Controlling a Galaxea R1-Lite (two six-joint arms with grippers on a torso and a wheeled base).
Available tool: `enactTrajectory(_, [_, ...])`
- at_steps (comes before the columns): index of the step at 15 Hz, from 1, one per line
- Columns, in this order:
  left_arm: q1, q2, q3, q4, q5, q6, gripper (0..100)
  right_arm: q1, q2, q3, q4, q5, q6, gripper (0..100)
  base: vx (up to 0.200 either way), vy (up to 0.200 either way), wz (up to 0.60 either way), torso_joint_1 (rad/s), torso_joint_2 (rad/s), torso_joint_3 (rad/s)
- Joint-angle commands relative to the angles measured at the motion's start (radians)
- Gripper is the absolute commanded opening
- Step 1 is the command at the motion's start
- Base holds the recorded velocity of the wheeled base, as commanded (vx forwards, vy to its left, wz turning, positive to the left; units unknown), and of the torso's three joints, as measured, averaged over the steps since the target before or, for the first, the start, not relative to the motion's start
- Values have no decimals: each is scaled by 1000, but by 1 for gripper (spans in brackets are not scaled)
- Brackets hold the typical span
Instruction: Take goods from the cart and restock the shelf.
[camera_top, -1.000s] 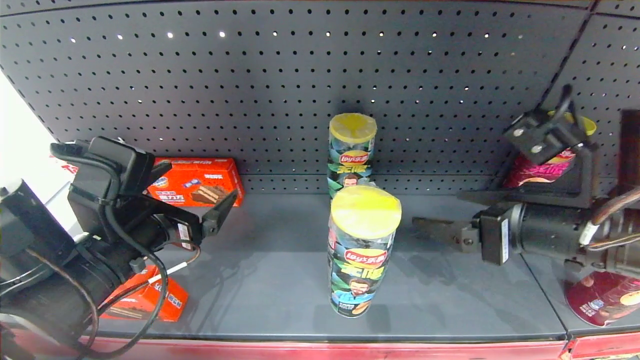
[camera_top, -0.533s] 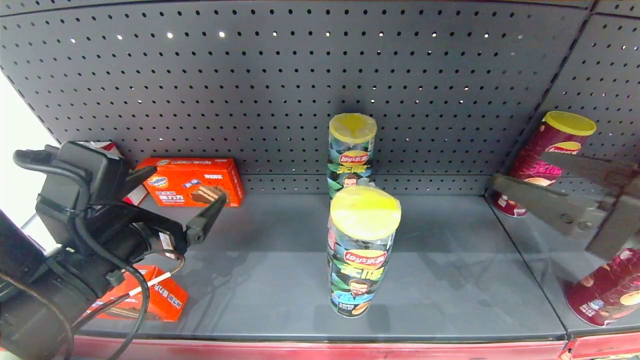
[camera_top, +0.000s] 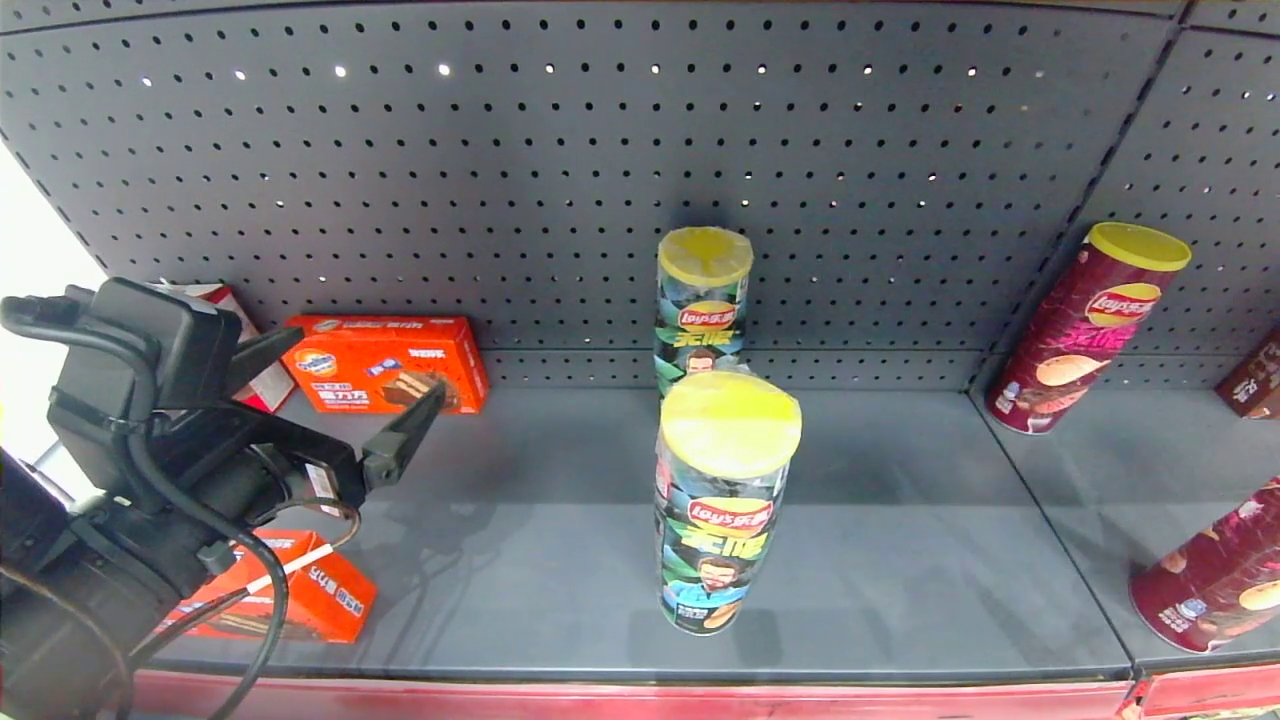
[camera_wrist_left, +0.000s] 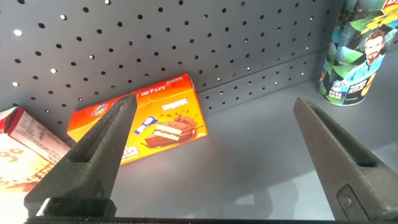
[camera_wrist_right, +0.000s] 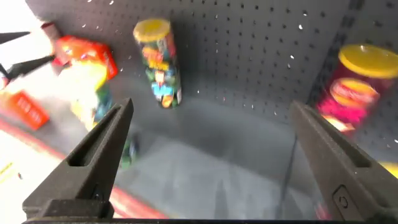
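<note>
While upright, yellow-lidded chip can (camera_top: 720, 530)

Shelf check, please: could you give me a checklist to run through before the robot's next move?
1. Left hand open and empty: ok.
2. Right hand open and empty: ok.
3. Front chip can upright on the shelf: ok.
4. Rear chip can upright, behind the front one: ok.
5. Bare shelf between the orange box and the cans for more goods: ok.
6. Where the cart stands: cannot tell.
</note>
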Motion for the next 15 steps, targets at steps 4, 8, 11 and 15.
enactTrajectory(4, [0,-14,1,1,1,0,100,-4,-368,243,136,49,-12,100,0,0,0,0,0,0])
enactTrajectory(8, [0,-17,-1,3,1,0,100,-19,-489,405,138,47,-15,100,0,0,0,0,0,0])
enactTrajectory(11, [-3,-17,-10,3,-1,0,100,-76,-534,525,138,36,-15,100,0,0,0,0,0,0])
enactTrajectory(15, [-10,-13,-18,1,-1,0,100,-349,-528,597,136,-17,3,100,0,0,0,0,0,0])
